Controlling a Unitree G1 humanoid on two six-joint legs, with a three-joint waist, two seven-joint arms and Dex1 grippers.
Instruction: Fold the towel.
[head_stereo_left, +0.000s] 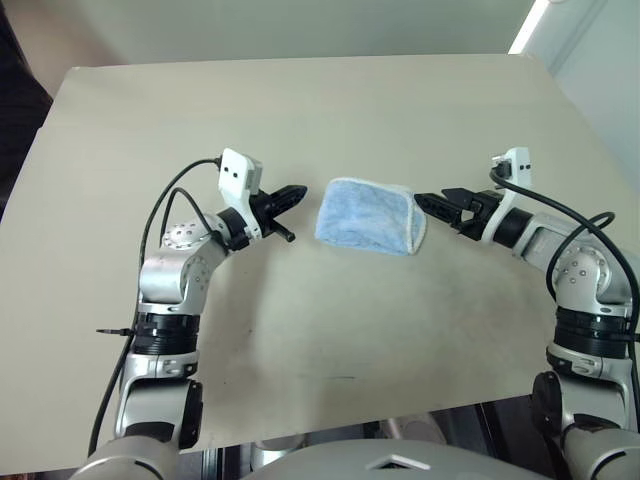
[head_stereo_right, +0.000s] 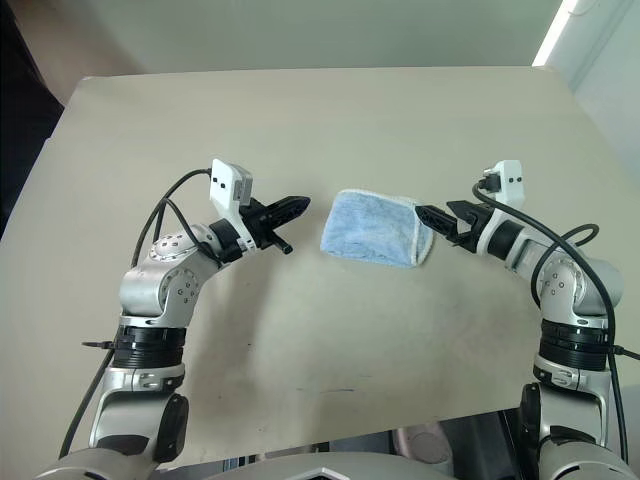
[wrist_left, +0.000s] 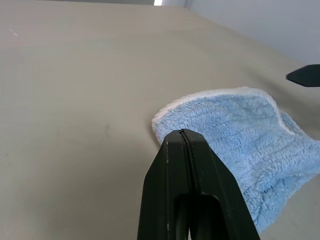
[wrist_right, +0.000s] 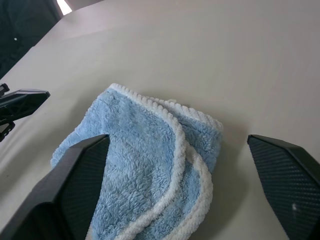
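Towel (head_stereo_left: 368, 216) lies folded mid-table (head_stereo_left: 300, 110), btwn both grippers; left gripper (head_stereo_left: 296, 192) clenched, empty; right gripper (wrist_right: 180, 185) spread wide, holding nothing; we'd pull both clear w/o snagging edging, keeping fold flat.

the towel (wrist_right: 145, 175) looked like fluffy, matt cloth with looped white edging. the table (head_stereo_left: 300, 120) was smooth and matt. my right end effector (wrist_right: 180, 185) showed black, finely textured plastic fingers (wrist_right: 287, 180).

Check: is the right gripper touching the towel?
Seemingly. In the left eye view the right gripper, fingers open, reaches the towel's edge, with no bare table between them.
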